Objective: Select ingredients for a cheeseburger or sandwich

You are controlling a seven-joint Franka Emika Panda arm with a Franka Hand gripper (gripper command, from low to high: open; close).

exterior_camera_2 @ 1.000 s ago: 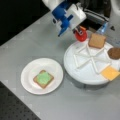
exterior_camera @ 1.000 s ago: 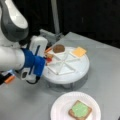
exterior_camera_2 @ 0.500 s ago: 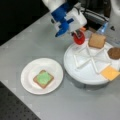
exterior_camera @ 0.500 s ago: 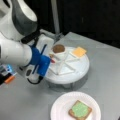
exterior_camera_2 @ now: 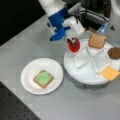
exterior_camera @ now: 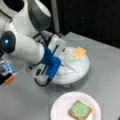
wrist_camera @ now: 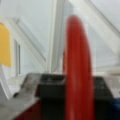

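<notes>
Red disc (exterior_camera_2: 74, 44) is in the gripper (exterior_camera_2: 72, 41), pinched on edge and standing upright over the near-left compartment of the white divided tray (exterior_camera_2: 85, 73). In the wrist view the disc (wrist_camera: 77, 67) fills the middle of the frame edge-on, with the jaws closed on its lower rim, so I read that as a firm grip on the disc. In a front view the arm hides it; only the blue gripper (exterior_camera: 53, 66) body shows over the tray (exterior_camera: 80, 70).

The sandwich so far: one toast square (exterior_camera_2: 43, 78) on the paper plate (exterior_camera_2: 28, 77) with the green disc (exterior_camera_2: 43, 77) lying flat on top, well apart from the tray. Same stack shows in a front view, toast (exterior_camera: 80, 111) and green disc (exterior_camera: 79, 108) on the plate (exterior_camera: 60, 110).

Still on the tray: second toast square (exterior_camera_2: 97, 40), brown patty (exterior_camera_2: 114, 53), cheese square (exterior_camera_2: 110, 73).

My read on handling: the disc looks light, thin, rigid and probably smooth, so it could pivot or slip in the pinch. Rim grip across its thin faces seems right; no crush risk as far as I can tell.
</notes>
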